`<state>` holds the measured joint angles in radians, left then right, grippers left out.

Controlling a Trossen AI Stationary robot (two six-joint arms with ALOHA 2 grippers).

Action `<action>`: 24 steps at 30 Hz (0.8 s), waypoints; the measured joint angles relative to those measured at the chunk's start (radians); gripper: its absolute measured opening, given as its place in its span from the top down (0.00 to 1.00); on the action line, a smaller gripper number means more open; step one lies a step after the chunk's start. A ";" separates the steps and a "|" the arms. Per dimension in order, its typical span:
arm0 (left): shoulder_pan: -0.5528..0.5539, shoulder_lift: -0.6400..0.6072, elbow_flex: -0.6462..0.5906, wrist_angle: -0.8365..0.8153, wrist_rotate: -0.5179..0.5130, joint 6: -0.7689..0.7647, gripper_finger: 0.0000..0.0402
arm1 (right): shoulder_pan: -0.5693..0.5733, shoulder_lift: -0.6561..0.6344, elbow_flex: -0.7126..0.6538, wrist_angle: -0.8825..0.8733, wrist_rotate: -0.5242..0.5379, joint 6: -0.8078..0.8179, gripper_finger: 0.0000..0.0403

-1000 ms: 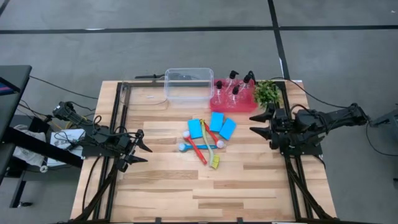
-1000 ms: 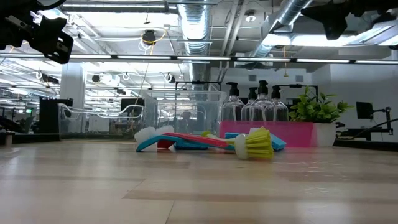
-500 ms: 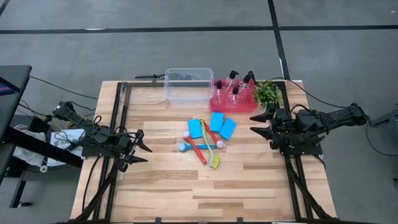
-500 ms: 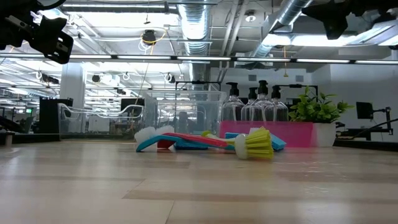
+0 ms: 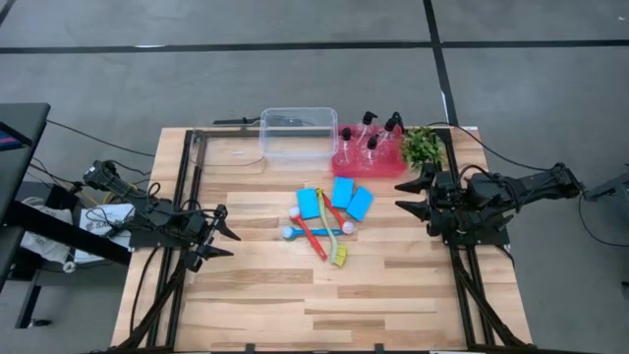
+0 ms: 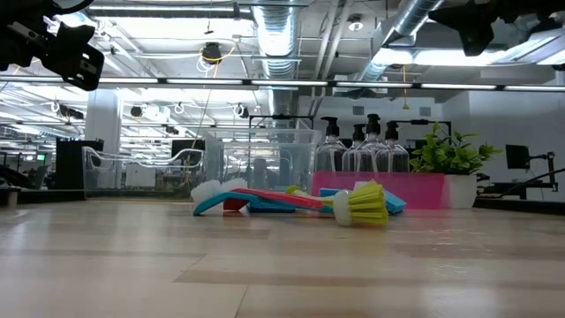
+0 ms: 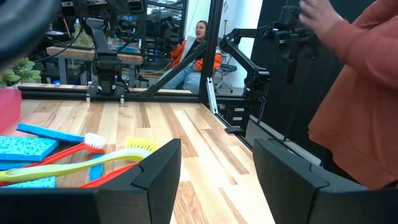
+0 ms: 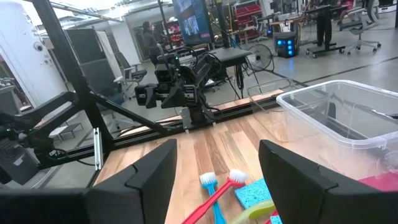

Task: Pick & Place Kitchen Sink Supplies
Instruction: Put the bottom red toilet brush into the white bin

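Sponges (image 5: 336, 200) and brushes (image 5: 319, 234) lay mid-table; bottles (image 5: 371, 138) stood in the red tray (image 5: 339, 162) beside the tub (image 5: 297, 133). Left gripper (image 5: 224, 236) and right gripper (image 5: 406, 200) hovered at opposite edges, fingers apart, empty.

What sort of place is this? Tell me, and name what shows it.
Most likely a robotics lab or workshop, not a kitchen. Bare ducts run under an open ceiling, more robot arms on frames stand beyond the wooden table, and a person sits at a workstation in the background.
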<state>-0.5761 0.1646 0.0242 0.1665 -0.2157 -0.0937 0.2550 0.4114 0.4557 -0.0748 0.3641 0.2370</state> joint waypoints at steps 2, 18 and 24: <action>0.000 0.000 0.000 0.000 0.000 0.000 0.50 | 0.000 0.000 0.000 0.000 0.000 0.000 0.45; 0.000 0.000 0.000 0.000 0.000 0.000 0.50 | 0.000 -0.103 -0.001 -0.086 -0.001 0.000 0.45; 0.000 0.000 0.000 0.000 0.000 0.000 0.50 | 0.000 -0.279 -0.012 -0.292 -0.001 -0.027 0.45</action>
<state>-0.5759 0.1646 0.0242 0.1665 -0.2161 -0.0937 0.2546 0.1324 0.4434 -0.3671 0.3633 0.2098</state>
